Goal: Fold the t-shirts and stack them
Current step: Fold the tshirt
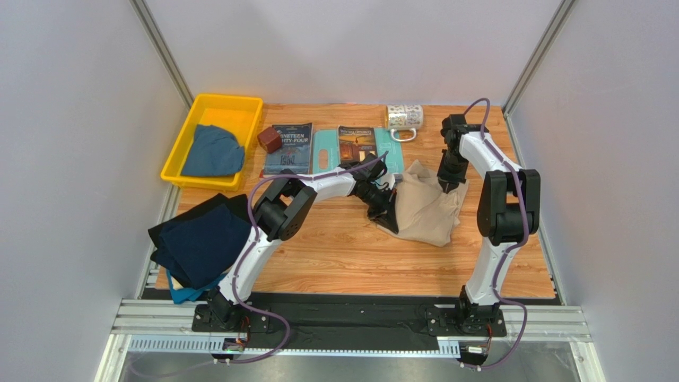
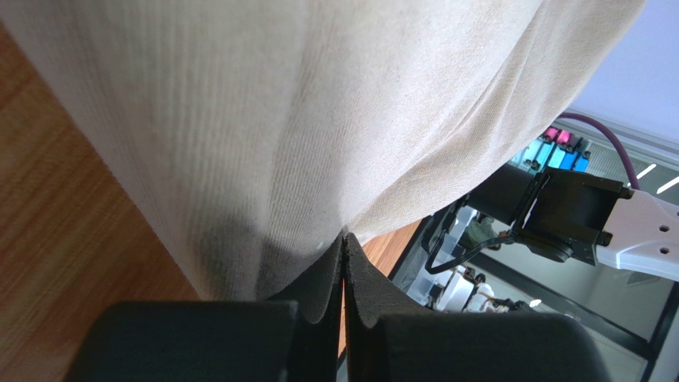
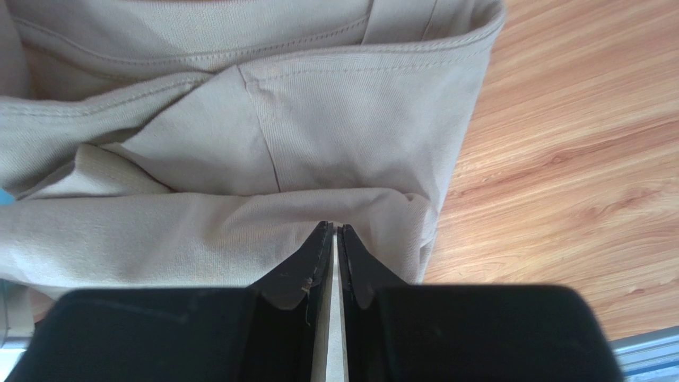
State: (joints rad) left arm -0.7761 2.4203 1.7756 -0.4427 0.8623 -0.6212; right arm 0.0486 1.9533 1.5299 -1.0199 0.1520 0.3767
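Note:
The beige t-shirt is bunched up, held between both arms on the right half of the table. My left gripper is shut on its left edge; in the left wrist view the cloth lies in front of the pinched gripper. My right gripper is shut on the shirt's upper right part, a thin fold of hemmed beige fabric caught between its fingers. A dark navy t-shirt lies at the left edge over a teal one. A dusty blue t-shirt sits in the yellow bin.
Along the back stand a brown cube, two books, one of them on a light-teal board, and a white mug. Bare wood shows to the right of the beige shirt.

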